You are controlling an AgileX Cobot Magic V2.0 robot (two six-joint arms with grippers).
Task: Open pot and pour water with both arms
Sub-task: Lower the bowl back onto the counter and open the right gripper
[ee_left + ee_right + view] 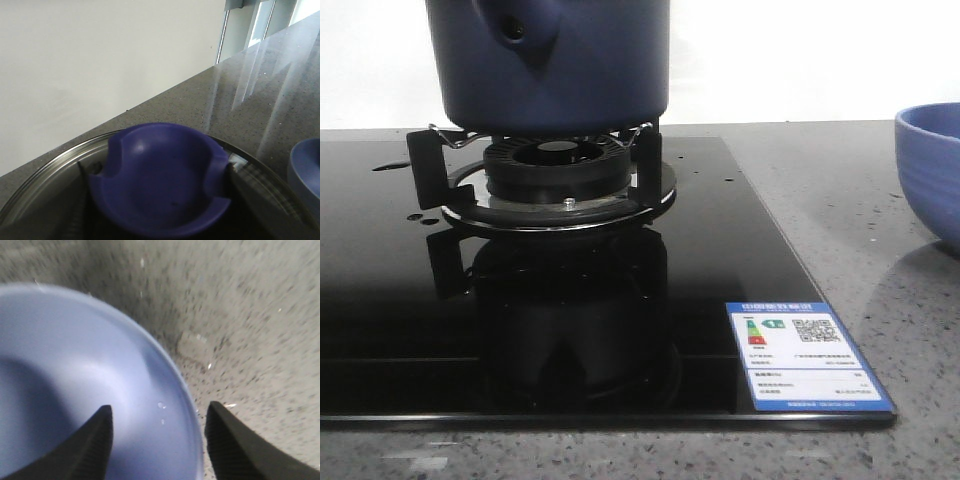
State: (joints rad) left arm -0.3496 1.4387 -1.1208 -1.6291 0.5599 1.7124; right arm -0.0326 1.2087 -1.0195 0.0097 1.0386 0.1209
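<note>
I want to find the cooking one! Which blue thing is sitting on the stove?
The big dark navy-blue cylindrical pot, resting on the black burner stand. The lighter periwinkle-blue rounded bowl sits off the stove, on the grey speckled counter.

Pot on the burner, handle toward the camera. Burner on the hob, left of centre on the counter. Label at the hob's front right corner. Bowl on the counter to the right, well apart from the hob. Lid seen close from the left wrist, knob at its middle, bowl just beyond its edge. Right gripper above the bowl's rim (one finger over the bowl, the other over the counter).
</note>
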